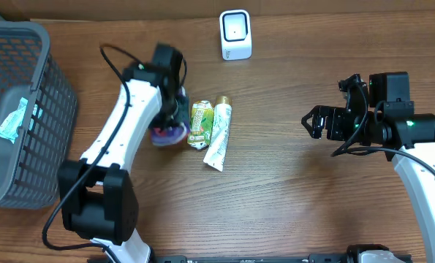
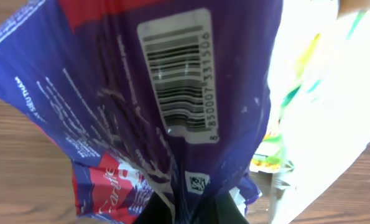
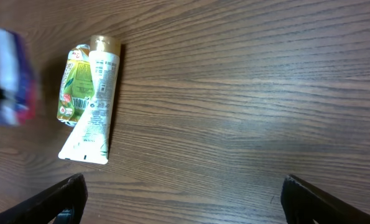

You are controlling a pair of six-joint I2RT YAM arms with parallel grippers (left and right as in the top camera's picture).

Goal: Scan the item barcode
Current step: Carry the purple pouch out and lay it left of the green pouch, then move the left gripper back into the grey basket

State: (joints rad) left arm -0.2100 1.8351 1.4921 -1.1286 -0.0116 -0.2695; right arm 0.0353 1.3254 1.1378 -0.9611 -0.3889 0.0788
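Biggest risk: the purple pouch [image 2: 141, 124] is soft and crinkled, pinched at one end by the clenched left gripper [image 1: 172, 118]. It sits beside the green pouch [image 1: 200, 123] & tube [image 1: 218, 135], well apart from the scanner [image 1: 235, 34], so its barcode [image 2: 175, 78] may buckle or face away, giving no read. Lesser risk: the thin pinch slips. Right gripper [image 1: 314, 120] is spread wide, holding nothing. Basket [image 1: 56, 102], far left, has one pale-green packet [image 1: 12, 123] inside.

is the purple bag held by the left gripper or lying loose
Held: the left gripper is shut on the purple bag, whose barcode fills the left wrist view.
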